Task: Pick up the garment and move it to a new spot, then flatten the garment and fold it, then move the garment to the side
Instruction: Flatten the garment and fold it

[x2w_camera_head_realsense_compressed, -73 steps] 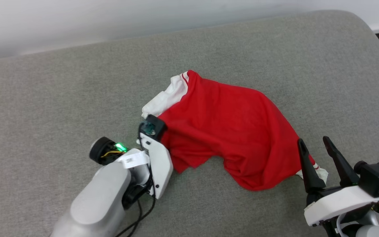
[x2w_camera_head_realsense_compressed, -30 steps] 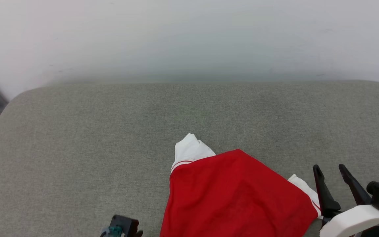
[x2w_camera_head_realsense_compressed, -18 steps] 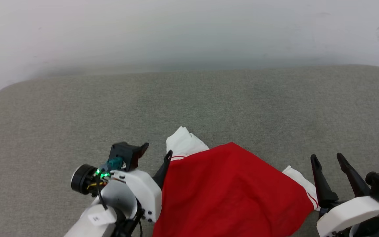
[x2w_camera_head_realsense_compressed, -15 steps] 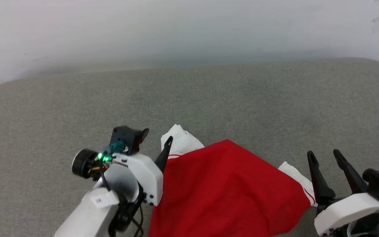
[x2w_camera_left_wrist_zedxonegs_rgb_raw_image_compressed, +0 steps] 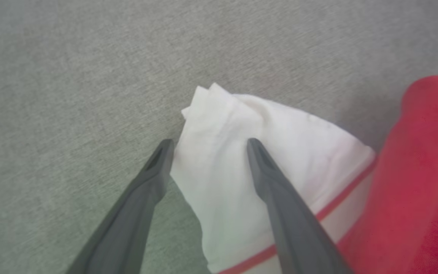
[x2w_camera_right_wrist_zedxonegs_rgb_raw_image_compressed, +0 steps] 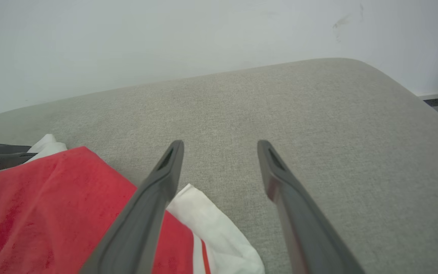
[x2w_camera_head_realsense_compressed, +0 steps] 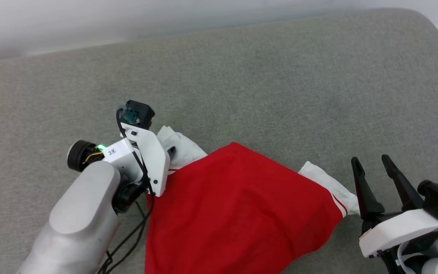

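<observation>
The garment (x2w_camera_head_realsense_compressed: 238, 205) is a red jersey lying crumpled on a grey cushion (x2w_camera_head_realsense_compressed: 280, 83), running off the bottom of the head view. One white sleeve (x2w_camera_head_realsense_compressed: 183, 148) sticks out at its far left and another (x2w_camera_head_realsense_compressed: 329, 186) at its right. My left gripper (x2w_camera_head_realsense_compressed: 170, 151) points down at the left sleeve (x2w_camera_left_wrist_zedxonegs_rgb_raw_image_compressed: 222, 125). In the left wrist view my left gripper (x2w_camera_left_wrist_zedxonegs_rgb_raw_image_compressed: 208, 146) is open, its two fingers astride the sleeve's folded tip, nothing pinched. My right gripper (x2w_camera_head_realsense_compressed: 373, 163) stands open just right of the right sleeve (x2w_camera_right_wrist_zedxonegs_rgb_raw_image_compressed: 211, 224), empty (x2w_camera_right_wrist_zedxonegs_rgb_raw_image_compressed: 221, 146).
The grey cushion stretches far beyond the garment, with bare fabric at the back and left. Its rounded back right corner (x2w_camera_head_realsense_compressed: 428, 26) meets a pale wall (x2w_camera_right_wrist_zedxonegs_rgb_raw_image_compressed: 165, 38). The left arm's black cables (x2w_camera_head_realsense_compressed: 135, 232) hang beside the garment's left edge.
The head view has tilted down, so the whole picture shifted. My left gripper has swung forward and tipped its fingers down over the white sleeve. The right gripper stays open beside the other sleeve.
</observation>
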`<state>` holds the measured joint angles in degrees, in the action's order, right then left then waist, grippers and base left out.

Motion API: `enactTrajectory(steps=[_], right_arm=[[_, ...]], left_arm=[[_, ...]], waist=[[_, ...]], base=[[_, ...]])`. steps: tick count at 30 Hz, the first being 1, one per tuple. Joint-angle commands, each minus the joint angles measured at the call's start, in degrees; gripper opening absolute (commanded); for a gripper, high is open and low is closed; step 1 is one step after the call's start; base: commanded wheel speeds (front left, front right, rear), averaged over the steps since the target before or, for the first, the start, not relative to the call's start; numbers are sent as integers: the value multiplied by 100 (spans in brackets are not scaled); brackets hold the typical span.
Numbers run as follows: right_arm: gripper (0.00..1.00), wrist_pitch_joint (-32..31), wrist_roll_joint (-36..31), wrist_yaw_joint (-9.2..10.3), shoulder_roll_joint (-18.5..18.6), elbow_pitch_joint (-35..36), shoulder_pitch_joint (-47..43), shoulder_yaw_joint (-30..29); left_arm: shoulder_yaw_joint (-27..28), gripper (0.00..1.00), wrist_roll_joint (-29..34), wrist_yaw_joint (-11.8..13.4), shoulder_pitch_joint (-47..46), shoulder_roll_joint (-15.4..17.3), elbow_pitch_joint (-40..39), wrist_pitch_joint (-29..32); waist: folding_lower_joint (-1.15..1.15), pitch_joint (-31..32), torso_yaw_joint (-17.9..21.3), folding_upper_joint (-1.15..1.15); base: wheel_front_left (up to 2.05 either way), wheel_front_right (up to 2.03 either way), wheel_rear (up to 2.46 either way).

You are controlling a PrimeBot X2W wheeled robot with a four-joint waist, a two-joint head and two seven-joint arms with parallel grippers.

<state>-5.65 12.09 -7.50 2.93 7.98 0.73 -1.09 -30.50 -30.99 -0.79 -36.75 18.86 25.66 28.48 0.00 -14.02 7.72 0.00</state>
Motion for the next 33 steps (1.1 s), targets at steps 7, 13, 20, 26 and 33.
enactTrajectory(steps=[7,13,20,26,33], right_arm=[[100,153,110,2,-7,-156,157,26],[100,229,162,2,-6,-245,198,-44],[100,332,171,2,-7,-361,108,-399],[100,256,105,2,-5,-303,-27,-720],[100,114,174,2,-6,-234,-228,-924]], left_arm=[[-264,100,-120,-268,-255,17,1025,817],[-474,0,-187,-459,-238,-38,1437,1056],[-137,0,-24,-106,-84,177,943,-280],[211,0,-64,389,652,518,-19,-975],[693,0,-268,1133,1974,952,-1367,-1183]], waist=[[0,-294,148,0],[0,-335,159,0],[0,-160,85,0],[0,115,-151,0],[0,368,-425,0]], base=[[0,0,0],[0,0,0],[0,0,0],[0,0,0],[0,0,0]])
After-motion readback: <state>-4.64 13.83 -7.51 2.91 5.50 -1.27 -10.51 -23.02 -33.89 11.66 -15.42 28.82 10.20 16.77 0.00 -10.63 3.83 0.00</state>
